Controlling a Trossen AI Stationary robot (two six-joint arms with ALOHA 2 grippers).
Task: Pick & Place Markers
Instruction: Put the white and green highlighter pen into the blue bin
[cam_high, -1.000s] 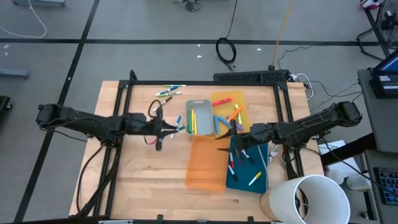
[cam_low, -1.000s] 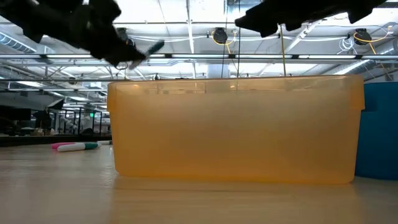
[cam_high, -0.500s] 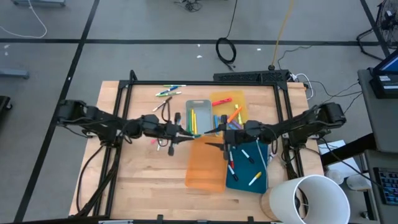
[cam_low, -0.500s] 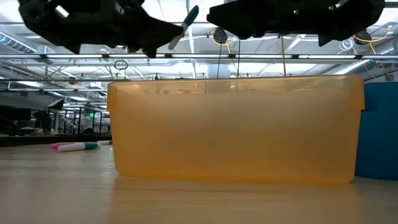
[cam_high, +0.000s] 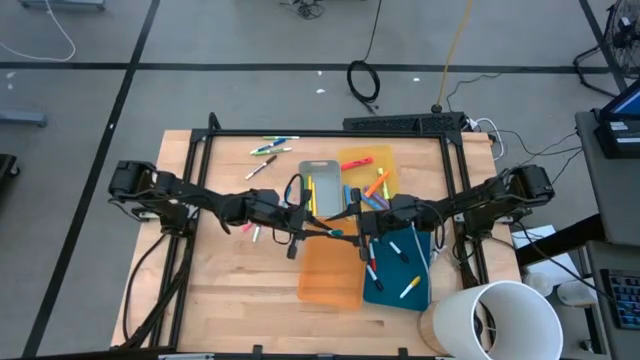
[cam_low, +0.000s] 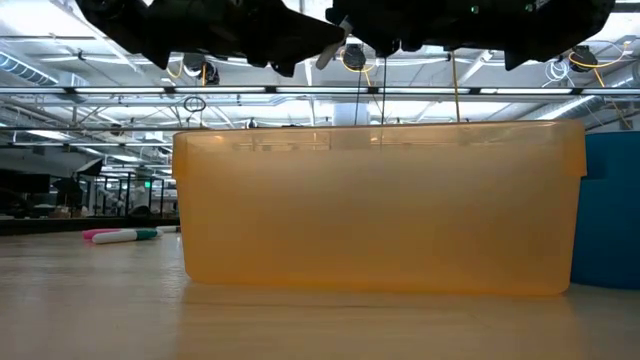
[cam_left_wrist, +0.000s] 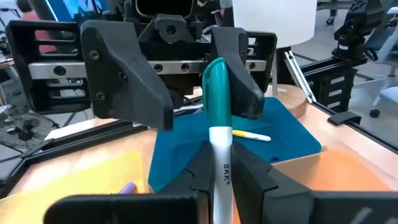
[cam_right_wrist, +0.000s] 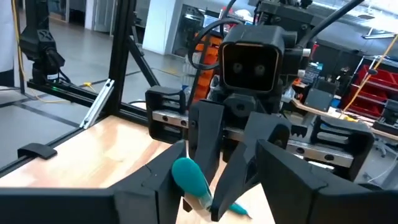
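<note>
I work at a pale wooden table (cam_high: 230, 270) framed by black metal rails, standing on a grey concrete floor with dark seams; a coiled black cable (cam_high: 364, 80) lies on the floor beyond it, and a large white cylinder (cam_high: 497, 320) sits at the table's near right corner. Level across the table I see a big hall with ceiling trusses and lamps.

Four flat trays sit mid-table: a translucent orange tray (cam_high: 332, 265), whose inside I cannot make out; a dark blue tray (cam_high: 420, 270) with several markers lying in it; a grey tray (cam_high: 319, 188) holding yellow and green ones; and a yellow tray (cam_high: 368, 172) with orange and blue ones. More loose markers (cam_high: 268, 148) lie on the wood near the far rail.

My left gripper (cam_high: 335, 232) hovers over the orange tray's far end, pinched narrow on a white marker with a teal cap (cam_left_wrist: 218, 134). My right gripper (cam_left_wrist: 168, 81) faces it, fingers partly open to either side of that cap without touching it.
</note>
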